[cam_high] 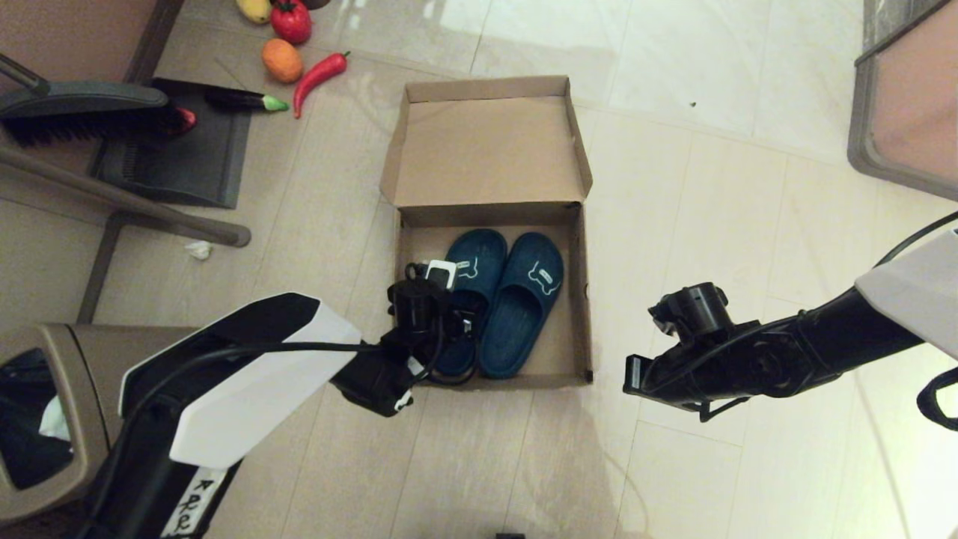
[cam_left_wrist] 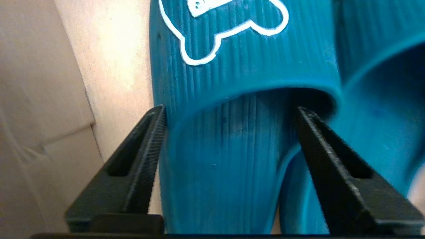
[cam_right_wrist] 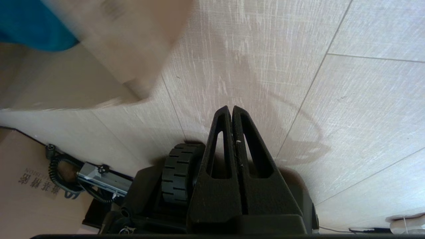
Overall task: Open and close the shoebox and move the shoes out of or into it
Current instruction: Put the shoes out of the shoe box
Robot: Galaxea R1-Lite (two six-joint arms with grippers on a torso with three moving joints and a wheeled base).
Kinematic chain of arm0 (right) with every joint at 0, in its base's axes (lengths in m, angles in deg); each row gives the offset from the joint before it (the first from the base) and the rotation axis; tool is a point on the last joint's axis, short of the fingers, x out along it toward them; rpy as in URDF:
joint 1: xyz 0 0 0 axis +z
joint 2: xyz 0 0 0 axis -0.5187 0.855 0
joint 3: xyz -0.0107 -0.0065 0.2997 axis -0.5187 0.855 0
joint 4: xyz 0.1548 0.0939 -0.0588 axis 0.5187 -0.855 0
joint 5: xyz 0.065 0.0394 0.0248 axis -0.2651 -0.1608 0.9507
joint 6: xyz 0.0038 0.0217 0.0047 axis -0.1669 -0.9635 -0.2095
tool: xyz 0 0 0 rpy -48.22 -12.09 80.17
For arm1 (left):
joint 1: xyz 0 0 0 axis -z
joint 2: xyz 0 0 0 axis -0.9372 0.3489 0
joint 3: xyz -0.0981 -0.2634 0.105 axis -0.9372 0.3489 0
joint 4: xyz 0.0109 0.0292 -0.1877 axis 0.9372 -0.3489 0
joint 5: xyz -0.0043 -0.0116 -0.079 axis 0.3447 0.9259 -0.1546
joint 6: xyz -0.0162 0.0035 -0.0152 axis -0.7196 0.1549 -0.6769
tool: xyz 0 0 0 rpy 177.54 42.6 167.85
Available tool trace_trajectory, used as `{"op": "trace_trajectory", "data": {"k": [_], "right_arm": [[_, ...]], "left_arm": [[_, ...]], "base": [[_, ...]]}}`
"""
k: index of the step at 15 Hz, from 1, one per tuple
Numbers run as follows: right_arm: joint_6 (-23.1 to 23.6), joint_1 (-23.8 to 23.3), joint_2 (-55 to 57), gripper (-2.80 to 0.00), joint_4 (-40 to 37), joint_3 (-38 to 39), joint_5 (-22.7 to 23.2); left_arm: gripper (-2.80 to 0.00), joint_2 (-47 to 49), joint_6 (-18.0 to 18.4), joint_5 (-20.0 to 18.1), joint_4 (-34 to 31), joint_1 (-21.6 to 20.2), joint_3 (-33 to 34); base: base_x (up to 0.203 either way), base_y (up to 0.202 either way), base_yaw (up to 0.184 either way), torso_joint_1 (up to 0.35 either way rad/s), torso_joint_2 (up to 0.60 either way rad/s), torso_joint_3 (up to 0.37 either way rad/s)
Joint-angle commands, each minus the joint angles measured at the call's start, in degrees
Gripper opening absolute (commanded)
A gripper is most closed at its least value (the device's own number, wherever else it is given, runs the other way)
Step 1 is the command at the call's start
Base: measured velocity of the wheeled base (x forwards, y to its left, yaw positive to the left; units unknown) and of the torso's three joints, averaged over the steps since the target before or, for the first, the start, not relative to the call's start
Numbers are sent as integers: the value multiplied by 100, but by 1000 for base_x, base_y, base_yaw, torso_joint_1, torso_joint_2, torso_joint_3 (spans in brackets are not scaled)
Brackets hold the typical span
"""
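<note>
shoebox (cam_high: 490, 224) lying open at frame centre, shoes (cam_high: 498, 299) inside | your left gripper (cam_left_wrist: 229, 139) is hanging spread around the left slipper (cam_left_wrist: 232, 166), one finger (cam_left_wrist: 146, 142) on each flank, nothing clamped | slipper's long axis is running straight ahead between the fingers | your right gripper (cam_right_wrist: 231, 132) is idling pressed together over the floor (cam_right_wrist: 332, 66), lower right
</note>
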Motion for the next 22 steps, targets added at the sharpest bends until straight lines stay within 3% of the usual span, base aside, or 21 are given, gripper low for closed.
{"op": "trace_trajectory", "data": {"k": [1, 11, 15, 19, 22], "right_arm": [[-19, -9, -7, -280, 13, 2, -2], [0, -110, 416, -280, 52, -175, 0], [-34, 102, 784, -280, 66, -578, 13], [-46, 267, 595, -280, 53, -546, -12], [-17, 24, -215, -280, -98, -221, -17]], "left_arm": [[0, -24, 2, 30, -2, 167, 64], [0, -669, -14, 172, -256, 261, 709], [0, -1020, -78, 164, -220, 386, 1185], [0, -1047, -129, 176, -211, 528, 1232], [0, -1090, -138, 243, -229, 528, 1246]], "base": [[0, 0, 0, 0, 0, 0], [0, 0, 0, 0, 0, 0], [0, 0, 0, 0, 0, 0], [0, 0, 0, 0, 0, 0], [0, 0, 0, 0, 0, 0]]}}
